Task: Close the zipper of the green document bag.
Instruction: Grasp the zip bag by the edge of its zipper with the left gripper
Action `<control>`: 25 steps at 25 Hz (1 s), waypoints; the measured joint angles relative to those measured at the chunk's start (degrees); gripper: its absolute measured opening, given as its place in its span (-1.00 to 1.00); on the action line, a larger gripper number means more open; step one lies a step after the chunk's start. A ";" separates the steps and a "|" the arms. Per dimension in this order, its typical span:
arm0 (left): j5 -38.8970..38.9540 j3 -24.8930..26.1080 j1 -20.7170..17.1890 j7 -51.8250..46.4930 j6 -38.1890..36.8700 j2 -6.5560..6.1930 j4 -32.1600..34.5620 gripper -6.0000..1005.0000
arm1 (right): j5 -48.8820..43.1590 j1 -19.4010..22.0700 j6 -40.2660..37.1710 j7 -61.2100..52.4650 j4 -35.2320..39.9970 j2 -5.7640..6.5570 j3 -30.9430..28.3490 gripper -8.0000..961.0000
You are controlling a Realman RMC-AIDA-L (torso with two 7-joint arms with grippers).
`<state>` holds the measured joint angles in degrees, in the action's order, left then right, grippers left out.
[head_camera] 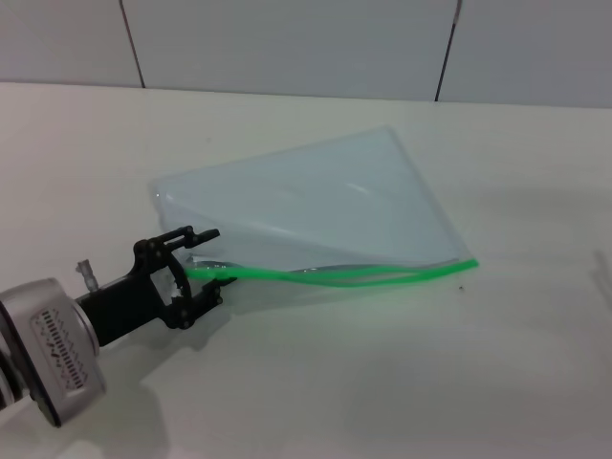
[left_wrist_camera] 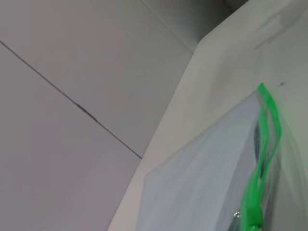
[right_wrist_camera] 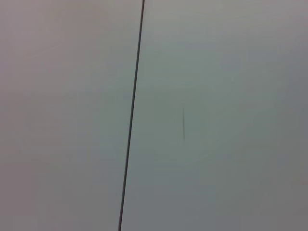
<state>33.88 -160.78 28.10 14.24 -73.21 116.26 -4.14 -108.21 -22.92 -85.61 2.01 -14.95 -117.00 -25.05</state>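
The bag [head_camera: 316, 206] lies flat on the white surface [head_camera: 382, 382], its zipper [head_camera: 335, 276] along the near edge, the 2 green strips parted in the middle. The left end effector [head_camera: 208, 268] sits at the zipper's left end, fingers apart around the green strip. The right end effector is out of view

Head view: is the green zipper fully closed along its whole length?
No: the zipper shows two green strands parted along the middle of the green document bag, meeting only near the left gripper and the far end.
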 joint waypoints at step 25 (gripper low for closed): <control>1.36 0.58 0.32 3.25 -0.37 -0.01 1.64 -0.79 | -4.55 -6.42 -0.29 2.98 3.40 0.19 16.21 0.85</control>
<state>35.25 -160.20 28.42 17.49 -73.58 116.26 -2.50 -112.76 -29.33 -85.89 4.99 -11.55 -116.80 -8.84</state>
